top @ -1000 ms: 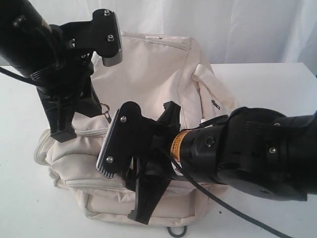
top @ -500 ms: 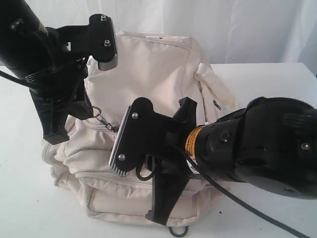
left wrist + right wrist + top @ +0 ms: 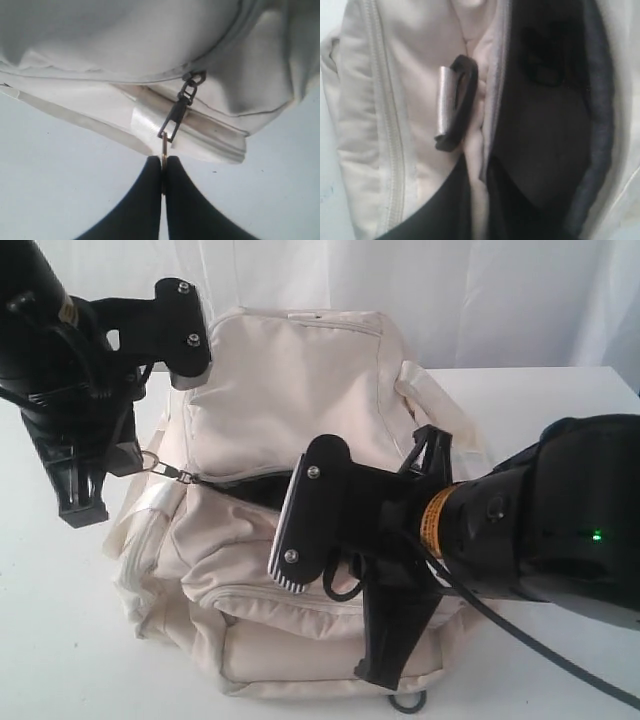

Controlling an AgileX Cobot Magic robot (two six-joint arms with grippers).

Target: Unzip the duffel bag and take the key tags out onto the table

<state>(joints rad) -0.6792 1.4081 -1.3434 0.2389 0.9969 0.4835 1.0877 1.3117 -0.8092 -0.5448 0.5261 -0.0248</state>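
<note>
White smooth table (image 3: 560, 400): one soft cream fabric duffel bag (image 3: 290, 390), mid-table, zip part-open on dark lining (image 3: 545, 125). Two black grippers: left gripper (image 3: 161, 165) pinching metal zipper pull (image 3: 175, 117); right gripper (image 3: 479, 172) clamped on bag's opening edge.

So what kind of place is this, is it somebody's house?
Probably not a house; it looks like a robot test lab. Two black robot arms work on a cream fabric duffel bag lying on a plain white tabletop, with a white curtain hung behind.
</note>
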